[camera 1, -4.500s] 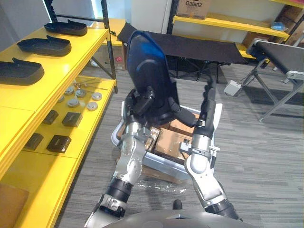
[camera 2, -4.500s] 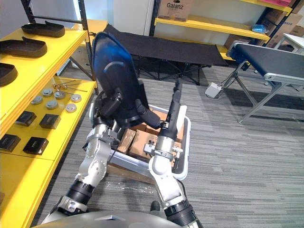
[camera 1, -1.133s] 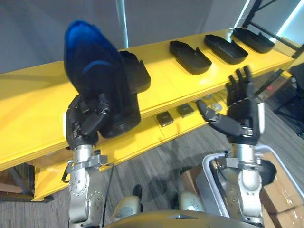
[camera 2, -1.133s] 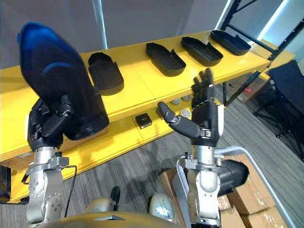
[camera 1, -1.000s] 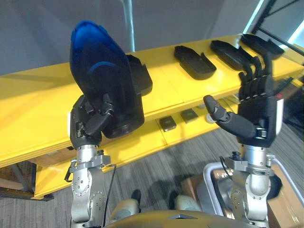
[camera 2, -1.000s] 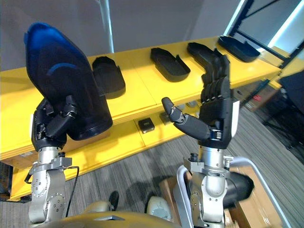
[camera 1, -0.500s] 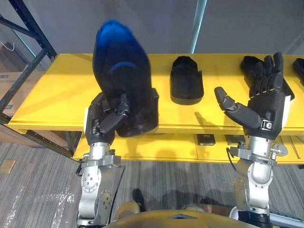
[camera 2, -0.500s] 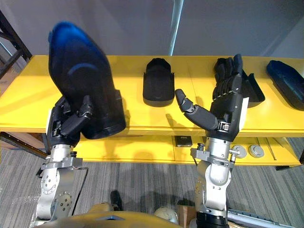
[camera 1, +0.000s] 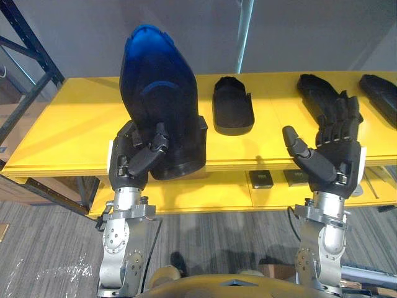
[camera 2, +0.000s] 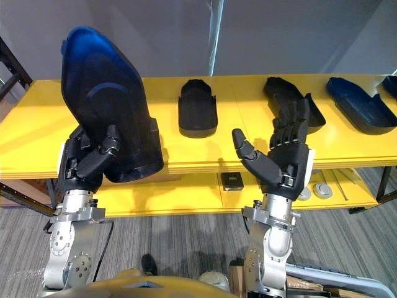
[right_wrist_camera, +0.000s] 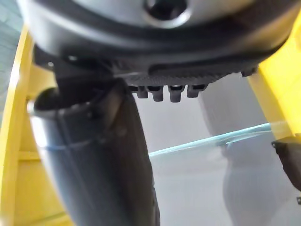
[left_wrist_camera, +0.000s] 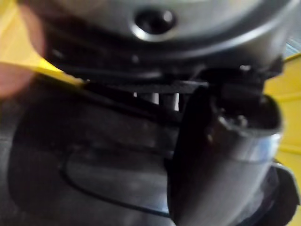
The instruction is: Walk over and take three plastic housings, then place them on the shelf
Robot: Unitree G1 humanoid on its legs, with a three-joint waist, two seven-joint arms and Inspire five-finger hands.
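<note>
Before the glossy yellow shelf [camera 1: 68, 127], the left robot hand [camera 1: 133, 160] grips a large plastic housing [camera 1: 158, 87] by its lower end, fingers and thumb curled round it. This smooth dark-blue shell stands upright, rounded at the top and squarer at the base. The right robot hand [camera 1: 332, 158] is raised beside it, empty, fingers straight and thumb spread. A second housing [camera 1: 232, 113], matte black and shoe-shaped, lies flat on the shelf, with a third housing [camera 2: 291, 99] behind the right fingers.
</note>
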